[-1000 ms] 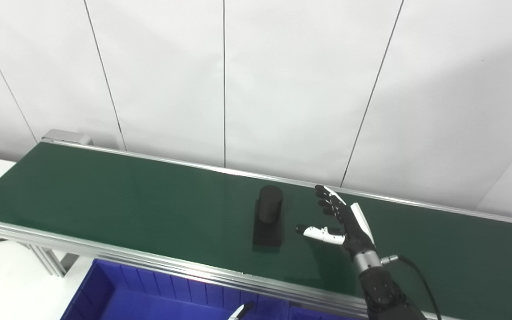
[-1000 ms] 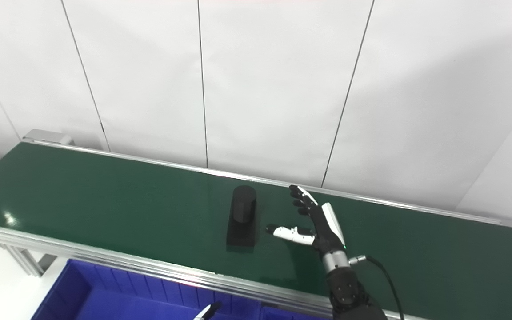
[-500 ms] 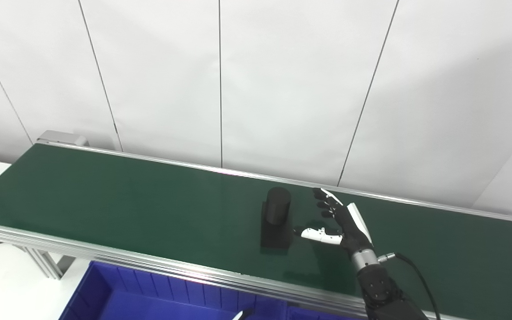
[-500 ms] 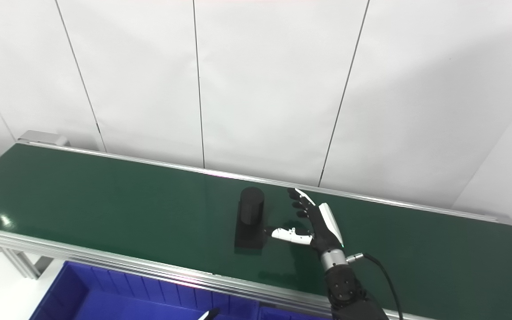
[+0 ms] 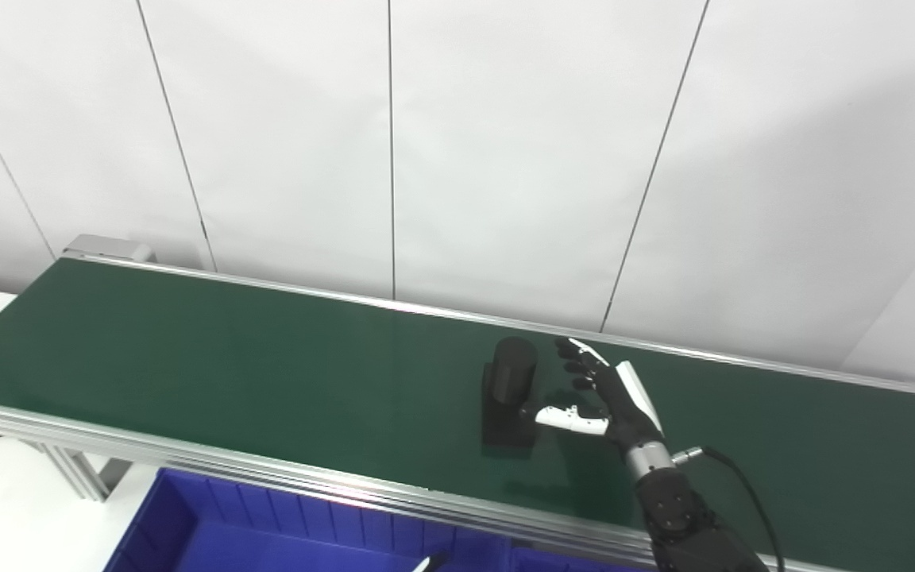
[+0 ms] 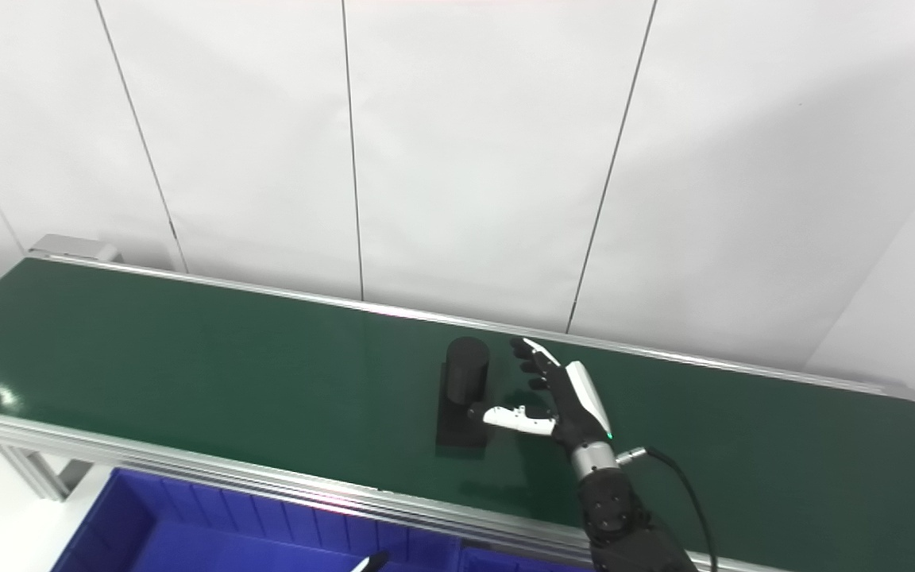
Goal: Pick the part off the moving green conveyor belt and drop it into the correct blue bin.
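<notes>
One part [image 5: 511, 389] rides the belt [image 5: 227, 349], a black piece with a flat square base and an upright cylinder on top, sitting a little right of the belt's middle and about midway between the rails. Left of it the green surface carries nothing, running bare to the roller end.

Below the near rail, at the bottom left, sits the bin [image 5: 211, 532], blue and ribbed inside; only part of it shows, so which bin is the right one cannot be judged here. It lies just under the belt edge, presumably so that a lifted part has only a short way to travel. A small white tip [image 5: 424, 565] pokes up at the bottom edge over the bin; it is likely the left robot hand, but whether that robot hand is released or clenched cannot be told.

Further right, the right robot hand [image 5: 604, 393] hovers low over the belt just beside the part, released, holding nothing. Its fingers [image 5: 577, 361] are to the right of the cylinder while the white thumb [image 5: 561, 415] points toward the base, its tip at or touching the part. The spread looks meant to bracket the cylinder so the belt's travel feeds the part into the grasp; closing would seem the next step.
</notes>
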Controlling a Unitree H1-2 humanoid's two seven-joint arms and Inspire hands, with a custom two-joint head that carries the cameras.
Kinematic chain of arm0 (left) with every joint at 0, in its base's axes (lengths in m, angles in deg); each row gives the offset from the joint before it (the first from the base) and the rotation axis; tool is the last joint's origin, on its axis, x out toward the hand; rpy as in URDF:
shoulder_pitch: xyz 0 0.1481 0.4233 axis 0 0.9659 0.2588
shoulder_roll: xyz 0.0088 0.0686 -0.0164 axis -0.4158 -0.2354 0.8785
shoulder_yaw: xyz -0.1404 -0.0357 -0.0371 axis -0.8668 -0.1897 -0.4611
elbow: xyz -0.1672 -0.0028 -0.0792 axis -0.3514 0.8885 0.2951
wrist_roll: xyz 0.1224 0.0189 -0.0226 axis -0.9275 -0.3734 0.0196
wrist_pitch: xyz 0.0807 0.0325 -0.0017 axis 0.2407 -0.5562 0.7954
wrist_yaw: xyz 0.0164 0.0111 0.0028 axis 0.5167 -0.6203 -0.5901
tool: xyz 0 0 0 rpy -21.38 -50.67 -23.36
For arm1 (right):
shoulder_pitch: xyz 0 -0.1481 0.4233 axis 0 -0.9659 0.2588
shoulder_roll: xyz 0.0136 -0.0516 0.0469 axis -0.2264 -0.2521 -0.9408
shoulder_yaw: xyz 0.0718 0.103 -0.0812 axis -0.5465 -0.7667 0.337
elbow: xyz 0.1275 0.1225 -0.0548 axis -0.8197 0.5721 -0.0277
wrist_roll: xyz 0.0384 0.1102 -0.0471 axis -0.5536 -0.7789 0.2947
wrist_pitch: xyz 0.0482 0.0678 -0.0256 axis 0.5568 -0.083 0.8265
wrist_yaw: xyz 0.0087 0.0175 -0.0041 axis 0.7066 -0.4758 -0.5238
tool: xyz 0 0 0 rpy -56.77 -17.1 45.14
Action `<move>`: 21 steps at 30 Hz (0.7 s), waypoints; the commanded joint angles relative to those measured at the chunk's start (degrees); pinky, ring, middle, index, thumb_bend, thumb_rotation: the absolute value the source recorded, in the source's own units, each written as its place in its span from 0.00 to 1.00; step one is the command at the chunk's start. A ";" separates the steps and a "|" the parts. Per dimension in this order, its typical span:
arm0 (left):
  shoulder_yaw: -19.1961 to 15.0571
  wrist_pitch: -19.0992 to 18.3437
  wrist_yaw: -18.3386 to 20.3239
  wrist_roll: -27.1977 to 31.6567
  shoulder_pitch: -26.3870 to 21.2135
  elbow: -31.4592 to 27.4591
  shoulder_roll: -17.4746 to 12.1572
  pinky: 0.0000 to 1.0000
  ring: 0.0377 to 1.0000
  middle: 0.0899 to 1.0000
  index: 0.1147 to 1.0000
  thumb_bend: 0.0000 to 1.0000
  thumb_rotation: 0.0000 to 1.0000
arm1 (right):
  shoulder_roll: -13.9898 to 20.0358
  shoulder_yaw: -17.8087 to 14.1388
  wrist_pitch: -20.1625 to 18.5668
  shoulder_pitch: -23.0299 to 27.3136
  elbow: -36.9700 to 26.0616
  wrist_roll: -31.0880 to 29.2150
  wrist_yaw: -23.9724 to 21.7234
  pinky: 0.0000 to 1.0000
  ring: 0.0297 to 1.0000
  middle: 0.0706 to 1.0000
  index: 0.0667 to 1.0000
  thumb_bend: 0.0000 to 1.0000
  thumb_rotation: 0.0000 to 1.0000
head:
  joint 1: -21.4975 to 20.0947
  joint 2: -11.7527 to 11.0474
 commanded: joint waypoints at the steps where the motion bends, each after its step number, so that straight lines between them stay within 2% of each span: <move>1: -0.16 1.95 0.11 -0.20 0.34 -1.76 0.30 1.00 1.00 1.00 0.97 0.92 1.00 | -0.45 0.47 1.35 3.62 -0.86 0.44 1.53 0.78 0.84 0.85 0.85 0.88 0.41 | 0.08 0.03; 13: -0.33 1.95 0.35 -0.14 0.51 -1.41 0.66 1.00 1.00 1.00 0.97 0.93 1.00 | -0.71 0.44 1.33 4.53 -1.20 -0.46 0.62 0.77 0.83 0.84 0.81 0.88 0.39 | 0.07 0.21; 16: -0.33 1.95 0.41 -0.19 0.53 -1.46 0.66 1.00 1.00 1.00 0.97 0.94 1.00 | -0.86 0.54 1.34 4.72 -1.01 -0.25 1.52 0.73 0.79 0.82 0.80 0.88 0.37 | 0.09 0.25; 19: -0.31 1.95 0.24 -0.44 0.62 -1.54 0.65 1.00 1.00 1.00 0.98 0.93 1.00 | -1.10 0.64 1.35 4.80 -0.83 0.50 3.49 0.60 0.65 0.72 0.74 0.84 0.27 | 0.12 0.28; 20: -0.30 1.95 0.19 -0.56 0.71 -1.59 0.66 1.00 1.00 1.00 0.98 0.93 1.00 | -1.23 0.73 1.35 4.91 -0.50 1.04 4.67 0.56 0.61 0.69 0.71 0.81 0.20 | 0.17 0.33; 21: -0.33 1.95 0.18 -0.57 0.78 -1.64 0.70 1.00 1.00 1.00 0.98 0.94 1.00 | -1.33 0.80 1.35 5.01 -0.23 1.44 5.51 0.51 0.56 0.64 0.65 0.75 0.08 | 0.17 0.33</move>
